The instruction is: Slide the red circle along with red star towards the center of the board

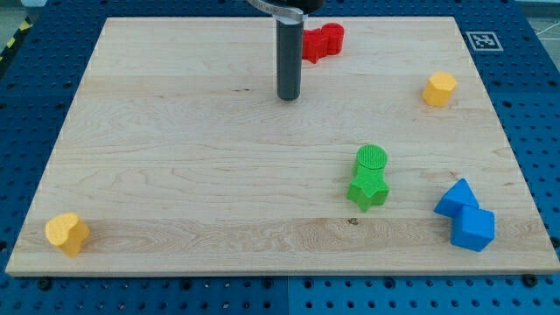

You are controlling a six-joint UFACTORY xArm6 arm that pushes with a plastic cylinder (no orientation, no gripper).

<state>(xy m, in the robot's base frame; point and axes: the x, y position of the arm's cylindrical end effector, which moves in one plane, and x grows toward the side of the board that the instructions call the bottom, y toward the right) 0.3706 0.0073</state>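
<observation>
Fingers do not exist on this arm: my tip point(289, 96) rests on the board point(175, 175), at seven o'clock from the touching red circle point(332, 36) and red star point(311, 47). Both sit near the view's top edge.

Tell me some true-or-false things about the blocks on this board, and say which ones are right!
1. The red blocks sit near the view's top edge of the board. True.
2. My tip is touching the green blocks. False: it stands well above them in the view, left of and below the red blocks.
3. The green circle sits right against the green star. True.
4. The two blue blocks are at the view's top left. False: they are at the bottom right.
5. There is only one yellow block. False: one is at the right, the other at the bottom left.
</observation>
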